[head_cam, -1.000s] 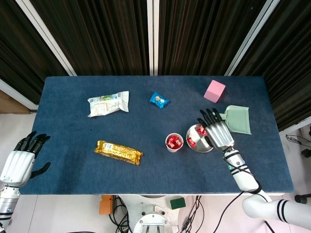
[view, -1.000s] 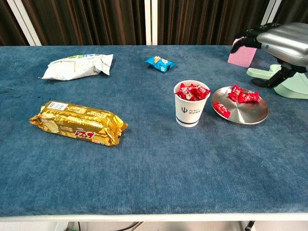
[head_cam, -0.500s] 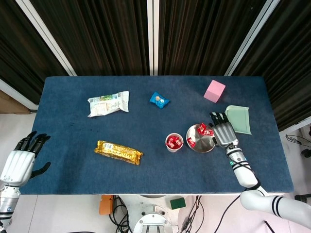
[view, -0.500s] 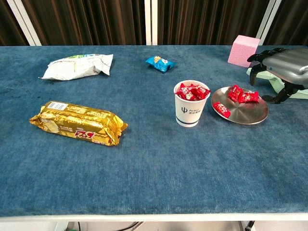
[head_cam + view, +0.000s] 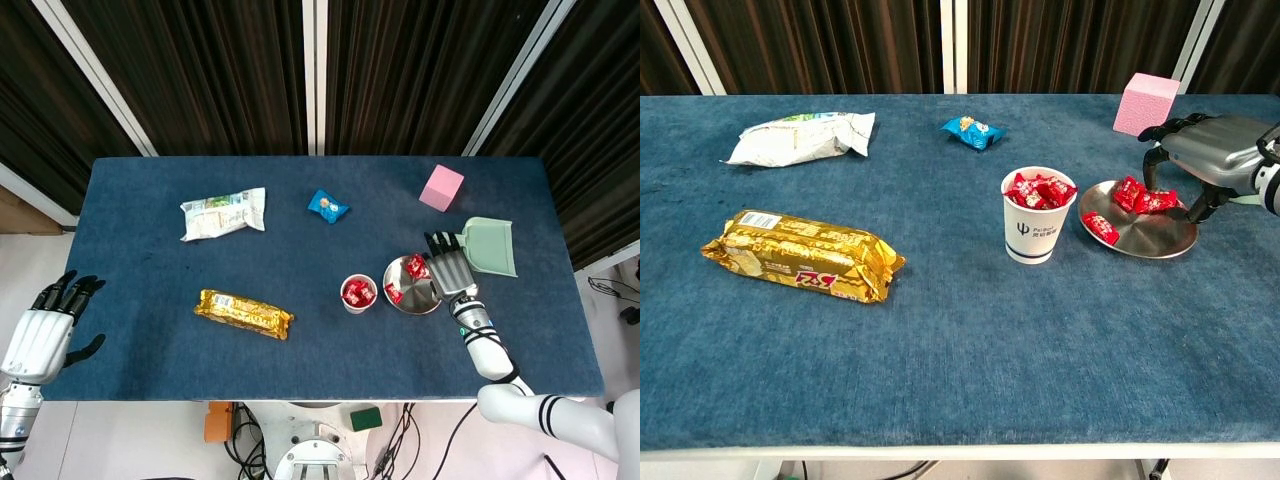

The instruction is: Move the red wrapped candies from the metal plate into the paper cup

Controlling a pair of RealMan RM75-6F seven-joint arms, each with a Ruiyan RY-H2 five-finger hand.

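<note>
Head view: a paper cup stands on the blue felt-like table, round, white-walled and filled with red crinkly candies. Just right of the cup lies the plate, a shallow shiny metal disc, with loose candies at its far side and 1 more at its near-left edge. The right hand, silver-backed with black fingers, is lowered at the plate's right rim, fingers spread and curved downward, grasping nothing. Right of the plate, beyond the hand, sits a pale green dustpan; a pink cube stands further back from the cup and to its right. Behind the cup lies a small blue packet; left of the cup, a long gold foil bar and, further back, a white crumpled snack bag. The left hand hangs off the table's near-left corner, far from the cup, fingers apart and empty.

Chest view: the cup shows a printed logo on its wall and candies heaped to its brim. The plate holds 3 candies, 2 at the back and 1 at the front left. The right hand arches over the plate's far-right edge, fingertips pointing down beside the rear candies; whether they touch is unclear. The hand hides most of the dustpan here, and the left hand is out of frame.
</note>
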